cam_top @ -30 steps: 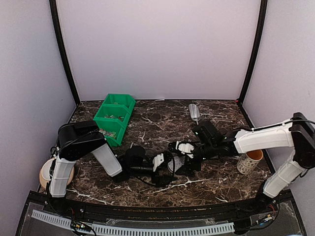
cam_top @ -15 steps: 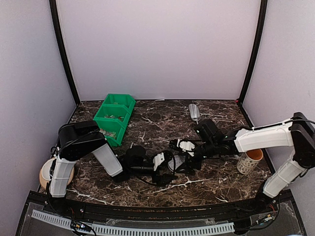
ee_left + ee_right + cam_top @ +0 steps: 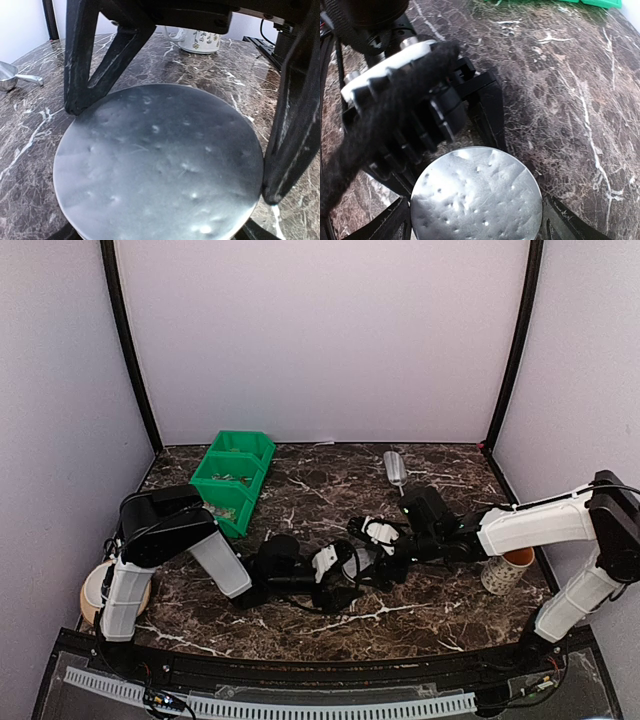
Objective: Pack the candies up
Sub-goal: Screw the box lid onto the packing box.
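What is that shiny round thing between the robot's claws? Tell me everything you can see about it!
It is a round lid, flat and dull silver like foil, with tiny dimples all over. It lies level, facing up, low over the dark marble table; whatever is under it is hidden. The right gripper has a black finger against its rim on each side. The left gripper straddles it from the other way, jaws open; I cannot tell if those fingers touch it.

Marble table (image 3: pixel 300 490): bin (image 3: pixel 232 478), scoop (image 3: pixel 395 468), mug (image 3: pixel 508 570)
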Available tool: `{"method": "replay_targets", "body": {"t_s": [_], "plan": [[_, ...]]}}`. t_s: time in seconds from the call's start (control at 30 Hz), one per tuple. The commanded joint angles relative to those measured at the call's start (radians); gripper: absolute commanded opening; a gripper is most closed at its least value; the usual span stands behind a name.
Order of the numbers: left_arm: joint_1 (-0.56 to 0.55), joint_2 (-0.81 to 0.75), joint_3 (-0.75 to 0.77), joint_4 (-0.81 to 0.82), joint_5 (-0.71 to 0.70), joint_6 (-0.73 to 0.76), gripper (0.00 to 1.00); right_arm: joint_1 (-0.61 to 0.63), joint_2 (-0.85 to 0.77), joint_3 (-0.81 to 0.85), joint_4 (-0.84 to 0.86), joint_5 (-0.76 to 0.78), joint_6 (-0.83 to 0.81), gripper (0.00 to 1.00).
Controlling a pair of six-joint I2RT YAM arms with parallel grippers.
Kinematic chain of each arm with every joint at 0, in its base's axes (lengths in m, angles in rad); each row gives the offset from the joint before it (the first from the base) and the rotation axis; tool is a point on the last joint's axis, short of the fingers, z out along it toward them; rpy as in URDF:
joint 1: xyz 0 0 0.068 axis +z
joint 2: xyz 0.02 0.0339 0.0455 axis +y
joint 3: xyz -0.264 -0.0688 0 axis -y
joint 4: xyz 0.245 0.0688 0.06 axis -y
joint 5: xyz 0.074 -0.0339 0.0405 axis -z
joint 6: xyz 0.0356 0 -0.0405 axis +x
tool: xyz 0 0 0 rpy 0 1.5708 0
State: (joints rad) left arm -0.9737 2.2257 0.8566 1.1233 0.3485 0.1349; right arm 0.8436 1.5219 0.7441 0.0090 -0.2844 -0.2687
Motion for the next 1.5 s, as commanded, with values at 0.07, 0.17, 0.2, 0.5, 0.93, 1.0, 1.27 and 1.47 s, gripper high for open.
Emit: {"method": "replay_targets", "body": {"t_s": [0.07,0.17,0.2,0.5,0.93,1.0,1.27,1.47], "plan": [[0.013,0.083,-0.008,-0.290,-0.177,-0.025,0.79,0.062,-0.001,-0.042,0.099,0.134,0.130,0.85],[0.013,0.084,0.002,-0.310,-0.201,-0.032,0.78,0.089,0.011,-0.042,0.124,0.221,0.201,0.86],[0.013,0.084,0.005,-0.315,-0.207,-0.033,0.79,0.097,0.015,-0.043,0.130,0.253,0.226,0.86],[0.014,0.084,0.016,-0.343,-0.239,-0.040,0.78,0.143,0.041,-0.018,0.139,0.393,0.413,0.87],[0.013,0.084,0.002,-0.325,-0.179,-0.008,0.79,0.139,-0.089,-0.049,0.050,0.348,0.271,0.97],[0.013,0.083,-0.007,-0.316,-0.156,0.005,0.79,0.130,-0.124,-0.066,0.020,0.333,0.227,0.97],[0.013,0.073,-0.041,-0.293,0.020,0.087,0.79,0.080,-0.247,-0.107,-0.078,0.178,0.047,0.97],[0.015,0.058,-0.060,-0.323,0.172,0.170,0.79,0.063,-0.217,-0.065,-0.160,0.104,-0.088,0.97]]}}
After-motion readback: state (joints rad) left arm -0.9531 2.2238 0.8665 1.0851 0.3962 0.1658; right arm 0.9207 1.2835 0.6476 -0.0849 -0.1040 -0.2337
